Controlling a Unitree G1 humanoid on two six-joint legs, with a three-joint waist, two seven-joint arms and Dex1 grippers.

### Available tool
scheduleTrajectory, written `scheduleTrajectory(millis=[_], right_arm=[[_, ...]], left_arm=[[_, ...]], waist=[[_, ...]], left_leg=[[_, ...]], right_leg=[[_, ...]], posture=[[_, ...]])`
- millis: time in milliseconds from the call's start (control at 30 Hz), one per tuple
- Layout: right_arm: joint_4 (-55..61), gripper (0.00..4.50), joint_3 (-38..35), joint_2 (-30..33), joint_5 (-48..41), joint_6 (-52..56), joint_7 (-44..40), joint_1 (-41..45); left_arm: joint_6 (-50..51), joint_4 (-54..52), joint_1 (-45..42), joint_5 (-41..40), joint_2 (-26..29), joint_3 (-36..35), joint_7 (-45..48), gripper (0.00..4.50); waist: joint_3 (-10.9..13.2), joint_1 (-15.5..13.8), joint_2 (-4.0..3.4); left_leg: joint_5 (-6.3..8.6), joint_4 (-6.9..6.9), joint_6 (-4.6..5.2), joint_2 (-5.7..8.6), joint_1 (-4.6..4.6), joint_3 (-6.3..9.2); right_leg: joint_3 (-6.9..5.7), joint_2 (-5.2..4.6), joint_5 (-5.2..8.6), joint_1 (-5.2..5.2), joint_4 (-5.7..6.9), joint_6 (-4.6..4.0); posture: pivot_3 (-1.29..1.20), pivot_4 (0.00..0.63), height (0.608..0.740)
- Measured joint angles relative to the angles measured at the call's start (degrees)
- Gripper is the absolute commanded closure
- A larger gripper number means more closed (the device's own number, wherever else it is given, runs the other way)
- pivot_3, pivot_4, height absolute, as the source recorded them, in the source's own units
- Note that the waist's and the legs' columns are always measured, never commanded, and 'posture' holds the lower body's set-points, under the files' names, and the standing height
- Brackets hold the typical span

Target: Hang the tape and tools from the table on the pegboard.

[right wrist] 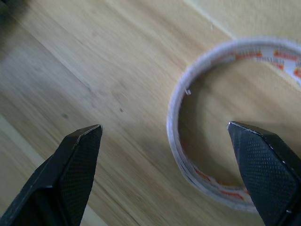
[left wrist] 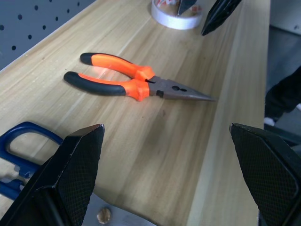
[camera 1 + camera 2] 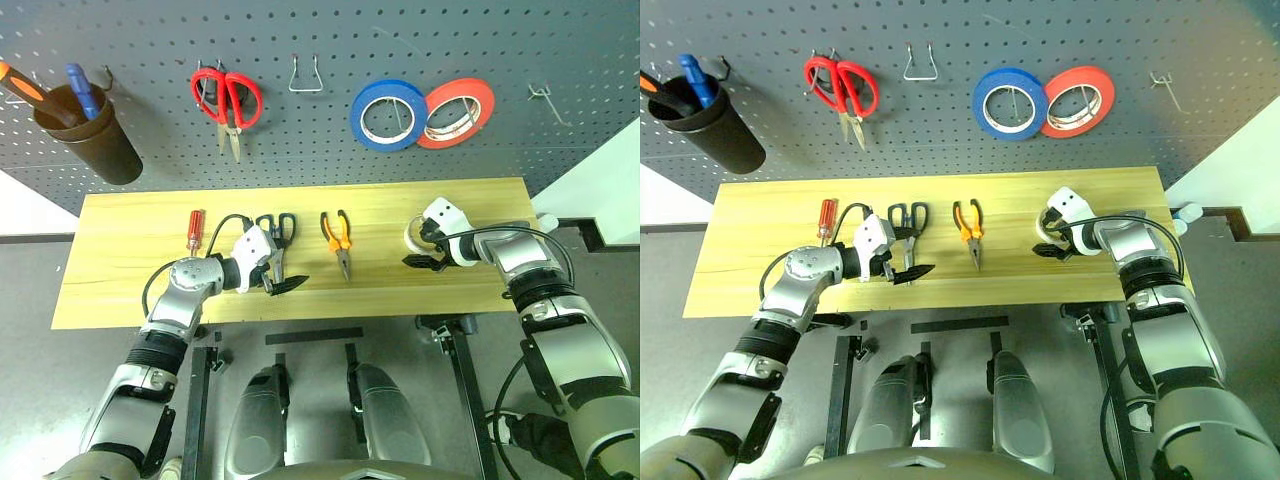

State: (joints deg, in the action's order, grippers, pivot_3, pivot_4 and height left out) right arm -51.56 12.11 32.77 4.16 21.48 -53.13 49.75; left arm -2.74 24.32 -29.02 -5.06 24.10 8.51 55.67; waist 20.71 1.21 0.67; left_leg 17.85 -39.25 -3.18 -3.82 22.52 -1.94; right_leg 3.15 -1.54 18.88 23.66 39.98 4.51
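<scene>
On the light wooden table (image 3: 130,290) lie a red-handled screwdriver (image 3: 195,230), dark-handled scissors (image 3: 282,227), orange-and-black pliers (image 3: 338,236) and a whitish roll of tape (image 3: 410,236). My left gripper (image 3: 279,275) stands open just in front of the scissors, pointing toward the pliers (image 2: 136,85); nothing is between its fingers. My right gripper (image 3: 423,249) is open over the tape (image 1: 188,165), one finger above the ring's hole and the other outside its wall. The dark grey pegboard (image 3: 320,140) rises behind the table.
On the pegboard hang a brown cup (image 3: 88,135) with screwdrivers, red-handled scissors (image 3: 228,100), a blue tape roll (image 3: 388,115) and a red-orange tape roll (image 3: 457,112). Bare wire hooks (image 3: 305,76) sit at the middle and far right (image 3: 545,100).
</scene>
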Motion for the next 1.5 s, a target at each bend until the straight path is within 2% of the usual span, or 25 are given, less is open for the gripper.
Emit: scheduleTrajectory(millis=[133, 233, 567, 633, 667, 900, 1000, 1100, 1200, 1333, 1500], right_arm=[[-0.3, 0.00, 1.2, -0.2, 2.1, -1.5, 0.5, 0.5], [0.2, 0.60, 2.8, -0.2, 4.5, -3.2, 1.0, 0.4], [0.5, 3.83, 4.9, -0.9, 8.5, -5.5, 0.3, 0.7], [0.4, 4.38, 5.2, -1.2, 8.7, -5.7, 0.0, 0.9], [0.4, 4.48, 5.5, -1.2, 9.1, -5.9, -0.1, 1.0], [0.8, 4.48, 5.6, -1.0, 10.3, -6.5, -0.9, 1.0], [5.1, 4.48, 4.6, 0.5, 8.8, -5.5, -3.8, -1.5], [16.6, 4.48, 1.5, 3.2, 4.0, 0.3, -9.1, -7.1], [30.3, 4.48, -3.2, 7.3, -1.0, 5.4, -11.7, -13.5], [45.9, 4.48, -10.6, 10.7, -7.4, 5.1, -12.7, -22.5], [55.7, 4.48, -17.0, 12.5, -13.8, 4.7, -12.5, -28.4]], left_arm=[[0.1, 0.0, -0.3, 1.2, -0.1, 0.8, -1.0, 0.01], [1.2, -0.3, -0.3, 2.5, 0.1, 2.0, -1.1, 0.00], [3.8, -3.4, 0.6, 3.3, 0.8, 2.1, -1.2, 0.00], [4.7, -4.6, 1.4, 3.1, 1.1, 2.1, -0.7, 0.00], [5.5, -5.4, 1.9, 3.1, 1.3, 2.1, -0.2, 0.00], [7.5, -8.9, 3.4, 0.7, 2.0, 1.1, 0.6, 0.00], [8.0, -11.7, 4.4, -1.7, 2.1, -0.4, 1.4, 0.00], [8.9, -14.4, 5.8, -5.0, 3.3, -2.5, 2.5, 0.00], [10.7, -17.4, 7.3, -8.3, 5.3, -4.3, 4.4, 0.00], [13.1, -20.2, 9.2, -11.9, 8.2, -6.0, 7.3, 0.00], [13.8, -21.3, 8.3, -16.2, 8.1, -8.3, 8.6, 0.00]], waist=[[0.2, 0.0, 0.07], [0.2, 0.0, 0.10], [0.2, -0.1, 0.14], [0.2, -0.1, 0.14], [0.2, -0.1, 0.15], [0.2, -0.2, 0.16], [0.2, -0.4, 0.16], [0.2, -0.5, 0.13], [0.0, -0.5, 0.13], [-0.6, -0.3, 0.19], [-2.8, -0.1, 0.28]], left_leg=[[-0.01, 0.00, -0.02, -0.01, -0.02, 0.01], [-0.02, -0.01, -0.03, 0.00, -0.02, 0.01], [-0.01, 0.00, -0.03, -0.01, -0.12, 0.02], [-0.02, 0.00, -0.04, -0.01, -0.14, 0.02], [-0.02, 0.00, -0.04, -0.01, -0.15, 0.03], [-0.03, 0.01, -0.06, -0.01, -0.15, 0.08], [-0.09, 0.09, -0.16, -0.01, -0.03, 0.12], [-0.27, 0.12, -0.50, -0.01, 0.31, 0.20], [-0.34, 0.02, -0.61, 0.02, 0.98, 0.24], [-0.37, 0.10, -0.67, 0.11, 1.04, 0.29], [-0.42, 0.07, -0.75, 0.19, 1.08, 0.26]], right_leg=[[-0.04, 0.00, 0.00, -0.01, 0.01, 0.00], [-0.03, 0.00, 0.00, -0.02, 0.01, 0.00], [-0.06, -0.01, 0.00, -0.12, 0.00, 0.00], [-0.06, -0.01, 0.00, -0.14, -0.01, 0.00], [-0.06, -0.01, 0.00, -0.16, 0.00, 0.00], [-0.11, -0.06, 0.00, -0.19, -0.02, 0.00], [-0.16, -0.07, 0.00, -0.07, -0.06, 0.00], [-0.24, -0.11, 0.00, 0.13, -0.20, 0.01], [-0.30, -0.16, -0.02, 0.80, -0.16, 0.04], [-0.40, -0.11, -0.02, 0.83, -0.30, 0.04], [-0.41, -0.05, -0.07, 0.78, -0.39, 0.12]], posture=[[0.06, 0.409, 0.740], [0.06, 0.406, 0.740], [0.09, 0.398, 0.740], [0.09, 0.394, 0.740], [0.09, 0.393, 0.740], [0.09, 0.359, 0.740], [0.07, 0.318, 0.740], [0.04, 0.276, 0.740], [0.01, 0.246, 0.740], [-0.02, 0.204, 0.740], [-0.07, 0.148, 0.740]])
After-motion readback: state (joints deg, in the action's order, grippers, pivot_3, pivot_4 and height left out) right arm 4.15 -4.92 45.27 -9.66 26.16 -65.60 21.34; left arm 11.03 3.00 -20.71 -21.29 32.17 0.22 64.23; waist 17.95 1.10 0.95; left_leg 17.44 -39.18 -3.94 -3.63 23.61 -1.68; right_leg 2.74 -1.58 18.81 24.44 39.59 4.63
